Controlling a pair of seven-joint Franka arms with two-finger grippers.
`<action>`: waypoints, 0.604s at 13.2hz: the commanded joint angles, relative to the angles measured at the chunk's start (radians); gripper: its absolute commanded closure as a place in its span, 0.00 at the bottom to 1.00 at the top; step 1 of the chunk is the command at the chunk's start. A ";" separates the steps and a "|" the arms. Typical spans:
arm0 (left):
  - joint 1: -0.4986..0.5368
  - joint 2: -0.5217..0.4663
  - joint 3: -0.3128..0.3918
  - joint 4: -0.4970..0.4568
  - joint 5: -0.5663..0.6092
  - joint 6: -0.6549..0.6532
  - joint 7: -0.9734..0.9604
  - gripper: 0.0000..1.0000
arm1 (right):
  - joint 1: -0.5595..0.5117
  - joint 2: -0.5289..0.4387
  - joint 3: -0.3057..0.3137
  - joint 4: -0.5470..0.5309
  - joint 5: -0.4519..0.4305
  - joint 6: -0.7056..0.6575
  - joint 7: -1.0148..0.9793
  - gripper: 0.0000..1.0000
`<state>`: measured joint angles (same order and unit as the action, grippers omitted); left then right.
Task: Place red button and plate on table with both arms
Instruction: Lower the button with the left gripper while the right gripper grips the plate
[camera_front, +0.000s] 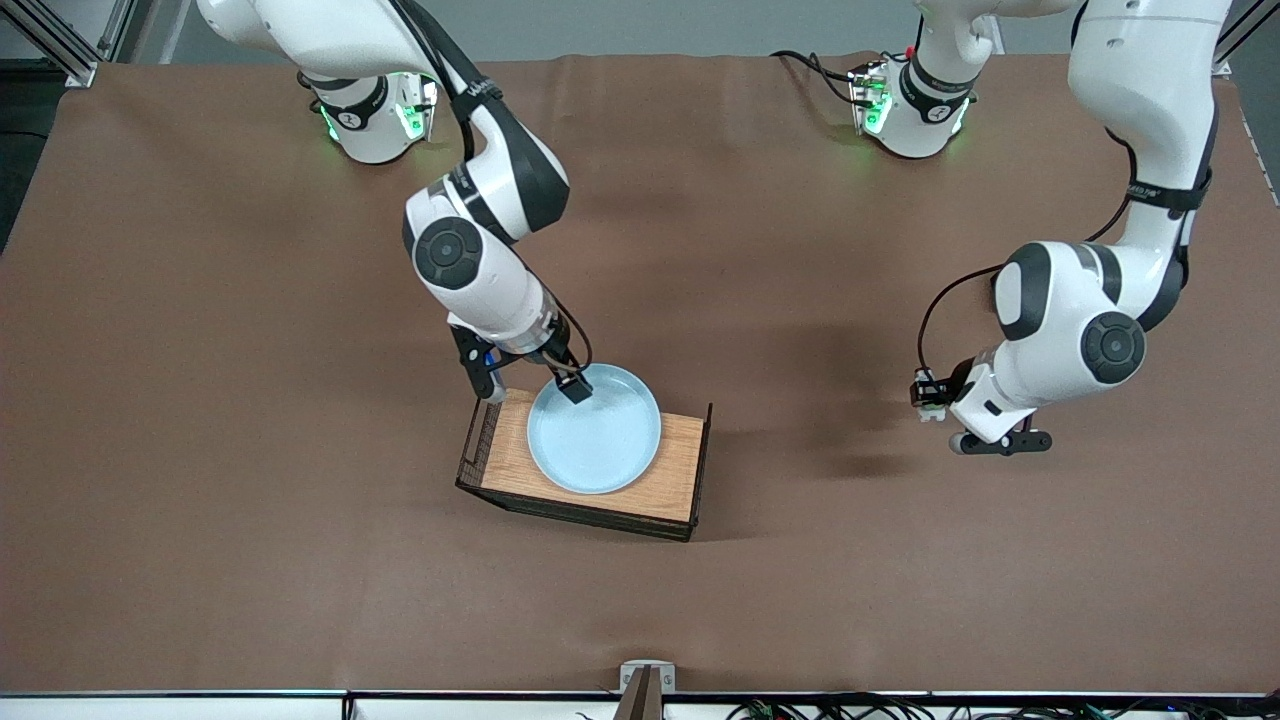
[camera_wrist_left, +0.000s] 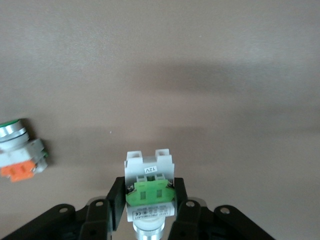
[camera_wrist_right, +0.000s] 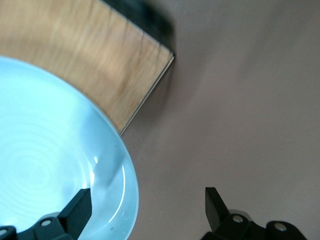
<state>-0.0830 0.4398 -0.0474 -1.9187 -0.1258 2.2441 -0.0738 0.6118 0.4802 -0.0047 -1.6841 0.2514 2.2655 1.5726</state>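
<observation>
The right gripper (camera_wrist_right: 145, 207), fingers spread, is straddling the plate (camera_front: 594, 441) rim; it should probably clench squarely. The left gripper (camera_wrist_left: 149, 200) is gripping the red button (camera_wrist_left: 149, 187) over the surface (camera_front: 900, 560).

light: bright, even, from overhead
shadows: soft arm shadows on worktop (camera_front: 780, 300), darker beside tray (camera_front: 670, 470)
glare: small highlight on plate (camera_wrist_right: 95, 160)
blur: right wrist view tray edge smeared; front view sharp
</observation>
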 joint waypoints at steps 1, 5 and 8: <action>0.015 0.033 -0.008 0.010 -0.023 0.034 0.049 1.00 | 0.003 0.017 -0.011 0.030 -0.006 -0.003 -0.009 0.04; 0.029 0.057 -0.008 0.017 -0.080 0.043 0.120 1.00 | 0.000 0.015 -0.011 0.040 -0.003 -0.004 -0.059 0.29; 0.031 0.077 -0.008 0.015 -0.080 0.043 0.147 1.00 | 0.000 0.015 -0.011 0.040 -0.006 -0.006 -0.055 0.49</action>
<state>-0.0608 0.5023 -0.0476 -1.9119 -0.1832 2.2791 0.0386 0.6126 0.4876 -0.0131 -1.6610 0.2509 2.2684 1.5298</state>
